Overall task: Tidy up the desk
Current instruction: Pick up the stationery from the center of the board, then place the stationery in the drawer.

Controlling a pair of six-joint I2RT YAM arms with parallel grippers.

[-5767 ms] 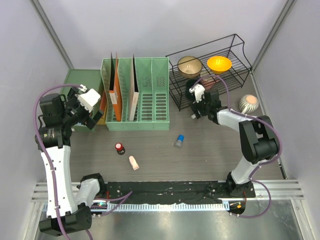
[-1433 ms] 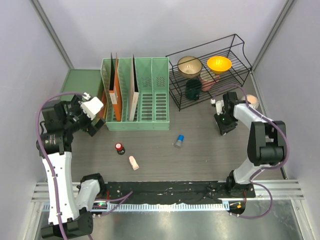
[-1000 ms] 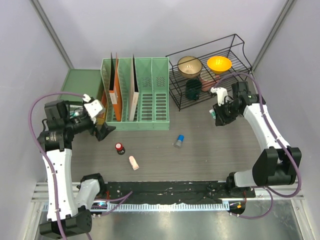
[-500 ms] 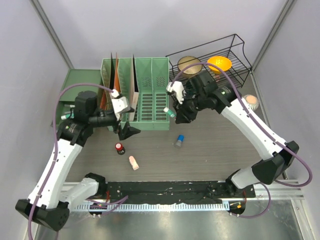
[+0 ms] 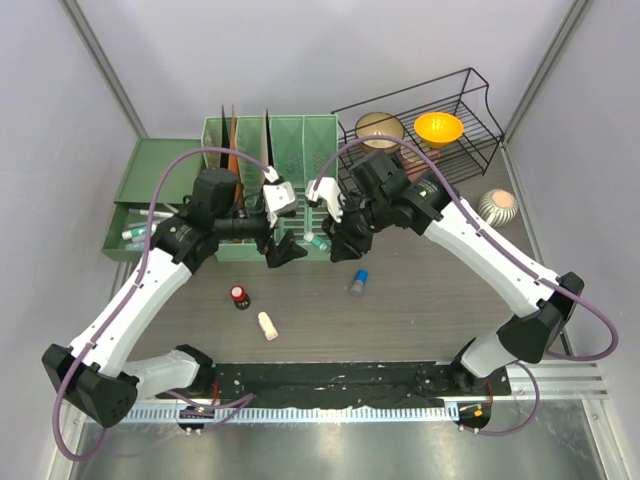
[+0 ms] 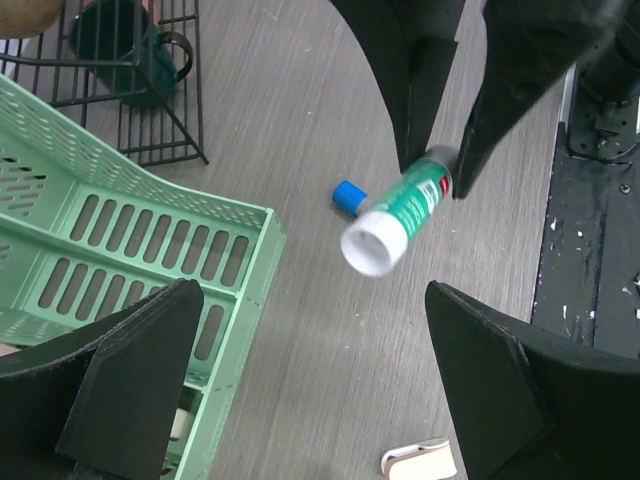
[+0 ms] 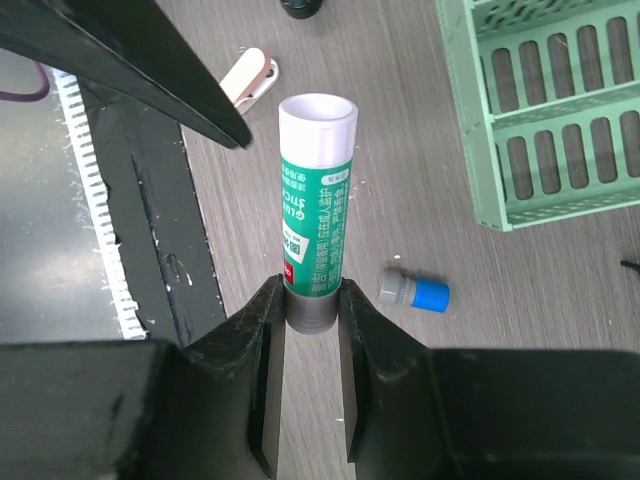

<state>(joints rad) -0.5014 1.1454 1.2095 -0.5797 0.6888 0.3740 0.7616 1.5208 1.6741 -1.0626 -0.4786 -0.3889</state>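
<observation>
My right gripper (image 7: 310,300) is shut on the grey base of a green glue stick (image 7: 317,200) and holds it above the desk (image 5: 420,300), just in front of the green file rack (image 5: 270,190). The stick's white cap points toward my left gripper (image 6: 312,300). That gripper is wide open, and the glue stick (image 6: 400,215) lies just beyond its fingertips, not between them. In the top view the two grippers (image 5: 290,250) (image 5: 330,240) face each other closely.
On the desk lie a blue-capped grey piece (image 5: 357,281), a red-capped little bottle (image 5: 239,296) and a pink clip (image 5: 266,325). A green drawer box (image 5: 150,195) stands left. A black wire rack (image 5: 420,150) with bowls and a mug stands at the back right, and a striped bowl (image 5: 497,206) beside it.
The right arm has carried the glue stick from the right side leftward to the front of the file rack. The left arm has swung right to face it, jaws still open.
</observation>
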